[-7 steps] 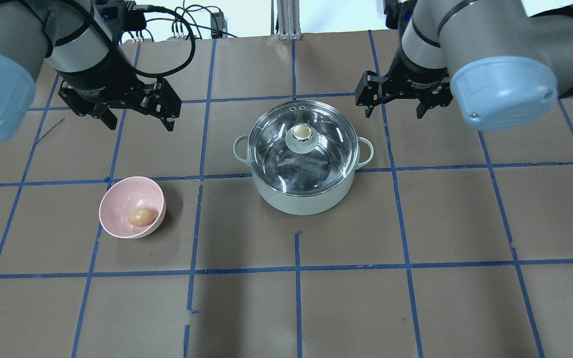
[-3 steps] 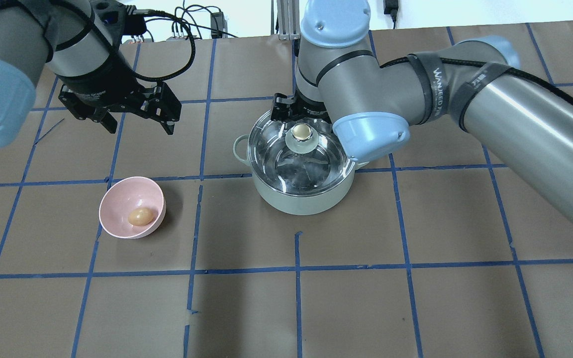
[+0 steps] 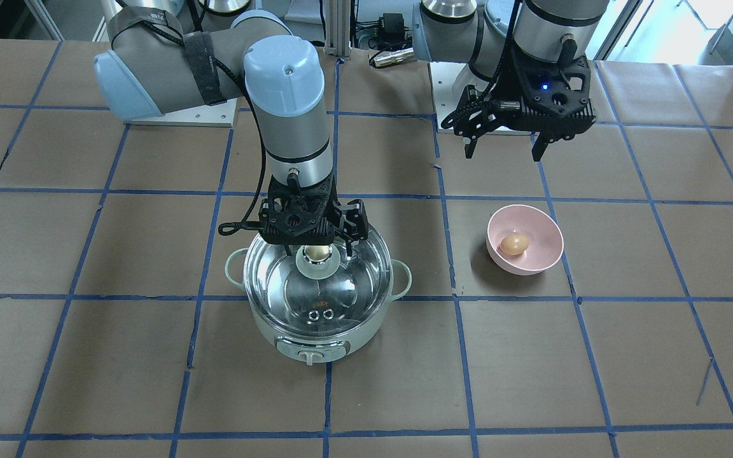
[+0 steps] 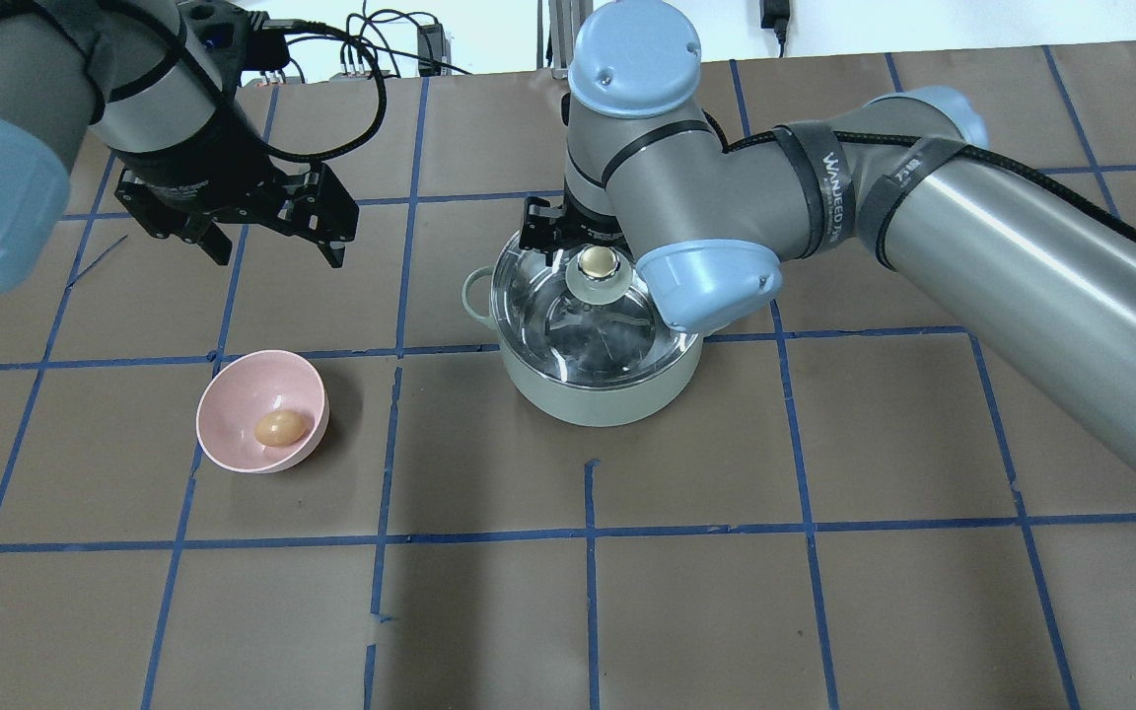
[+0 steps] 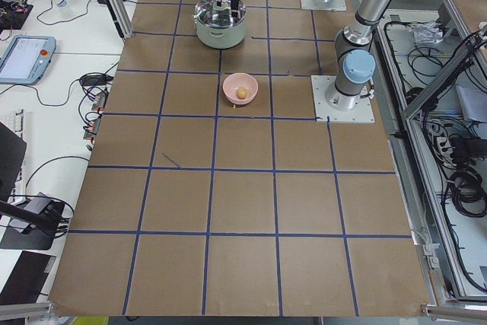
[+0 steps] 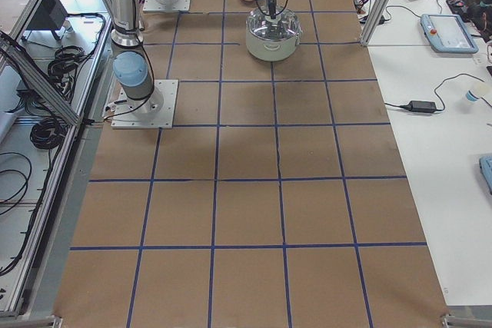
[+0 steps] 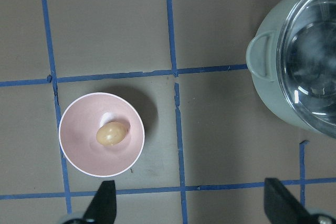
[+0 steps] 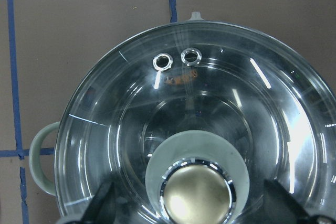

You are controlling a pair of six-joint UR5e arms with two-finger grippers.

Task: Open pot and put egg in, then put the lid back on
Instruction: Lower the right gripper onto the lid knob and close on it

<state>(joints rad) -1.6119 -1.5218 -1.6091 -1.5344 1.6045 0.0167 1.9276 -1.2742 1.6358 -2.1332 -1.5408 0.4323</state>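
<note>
front-facing: across the table from the robot, steep down-look, robot base at top; mid range; pot left of pink bowl.
overhead: behind the robot, over its shoulders, looking forward and down; same range, sides mirrored, so the bowl sits left of the pot.
exterior left: high at the table's end, far off; whole table lengthwise, pot small at top.
exterior right: opposite end, same range; pot small at top.
left wrist: straight down, close; bowl with egg, pot's edge at right.
right wrist: straight down, closest; lid nearly fills it.
shared: pot in all six.
</note>
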